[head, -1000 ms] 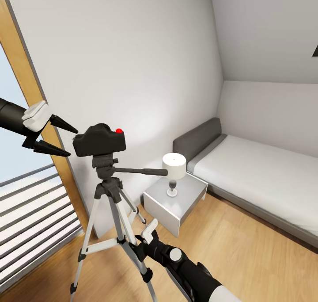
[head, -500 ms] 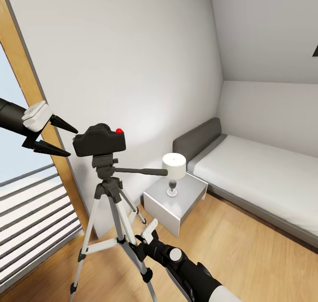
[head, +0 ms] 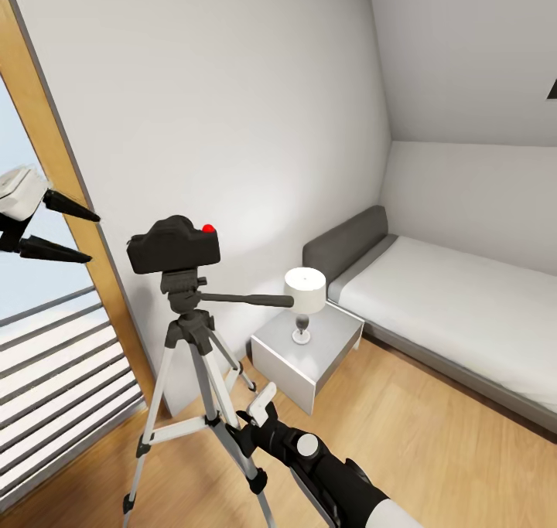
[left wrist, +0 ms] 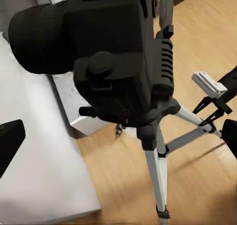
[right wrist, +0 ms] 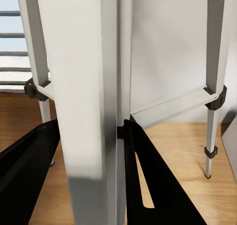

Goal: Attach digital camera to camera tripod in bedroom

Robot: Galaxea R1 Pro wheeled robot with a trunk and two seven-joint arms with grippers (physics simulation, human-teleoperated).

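A small black camera (head: 173,246) with a red button sits on top of a silver-legged tripod (head: 203,373) standing on a light wooden floor (head: 402,435) beside a white wall. To the left of the tripod, clear of the camera, the robot's left gripper (head: 66,229) hangs in the air with its two black fingers spread and nothing between them. Low on the tripod, the right gripper (right wrist: 94,170) has its two black fingers pressed against either side of a silver leg (right wrist: 86,101), while a grey bedside table (head: 309,350) with a white lamp (head: 304,300) and a bed (head: 456,311) stand to the tripod's right.
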